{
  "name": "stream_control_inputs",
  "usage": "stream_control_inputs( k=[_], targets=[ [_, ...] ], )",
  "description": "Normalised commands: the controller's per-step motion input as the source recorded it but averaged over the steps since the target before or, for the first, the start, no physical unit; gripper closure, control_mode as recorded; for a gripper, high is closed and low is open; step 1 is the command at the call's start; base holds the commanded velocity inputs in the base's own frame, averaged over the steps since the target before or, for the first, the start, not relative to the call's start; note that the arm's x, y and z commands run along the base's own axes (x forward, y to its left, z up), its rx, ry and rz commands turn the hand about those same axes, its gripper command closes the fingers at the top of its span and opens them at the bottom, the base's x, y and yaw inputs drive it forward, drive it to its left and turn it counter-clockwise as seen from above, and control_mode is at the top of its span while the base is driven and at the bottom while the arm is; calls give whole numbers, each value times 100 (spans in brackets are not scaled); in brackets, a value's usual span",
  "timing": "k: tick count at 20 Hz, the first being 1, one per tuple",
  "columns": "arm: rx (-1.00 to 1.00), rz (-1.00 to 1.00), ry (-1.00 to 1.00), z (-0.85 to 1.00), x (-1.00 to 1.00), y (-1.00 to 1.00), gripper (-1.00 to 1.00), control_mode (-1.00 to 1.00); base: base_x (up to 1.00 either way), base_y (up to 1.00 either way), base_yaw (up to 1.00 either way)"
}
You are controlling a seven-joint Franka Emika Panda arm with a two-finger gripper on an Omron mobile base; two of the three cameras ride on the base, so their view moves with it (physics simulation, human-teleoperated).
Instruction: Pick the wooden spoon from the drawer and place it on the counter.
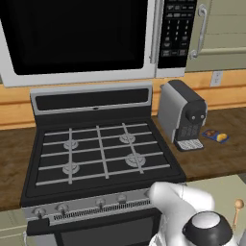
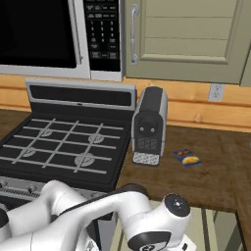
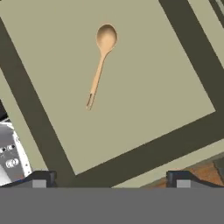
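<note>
The wooden spoon (image 3: 100, 63) lies flat on the floor of the open drawer (image 3: 144, 87), its round head pointing away from the fingers in the hand view. My gripper (image 3: 111, 180) hangs above the drawer, open, with its fingertips (image 3: 41, 179) wide apart and nothing between them. The spoon sits well ahead of the tips, slightly left of the midline. From the left base view the spoon (image 1: 237, 211) shows at the lower right inside the drawer (image 1: 221, 190), beside my wrist. The dark wood counter (image 1: 216, 161) runs just behind the drawer (image 2: 215, 228).
A grey coffee machine (image 1: 185, 115) stands on the counter (image 2: 206, 181) by the black gas stove (image 1: 101, 153). A flat blue-and-yellow packet (image 1: 215, 136) lies to its right. Above are a microwave (image 1: 81, 38) and a beige cabinet door (image 2: 186, 39).
</note>
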Motion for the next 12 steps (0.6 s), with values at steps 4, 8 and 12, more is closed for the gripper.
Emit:
stream_control_inputs(
  k=[4, 8, 12],
  targets=[
    [0, -11, -15, 0, 34, 33, -100, -100, 0, 0, 0],
    [0, 0, 0, -14, 45, 0, -100, -100, 0, 0, 0],
    [0, 0, 0, -29, 58, -4, -100, -100, 0, 0, 0]
  ],
)
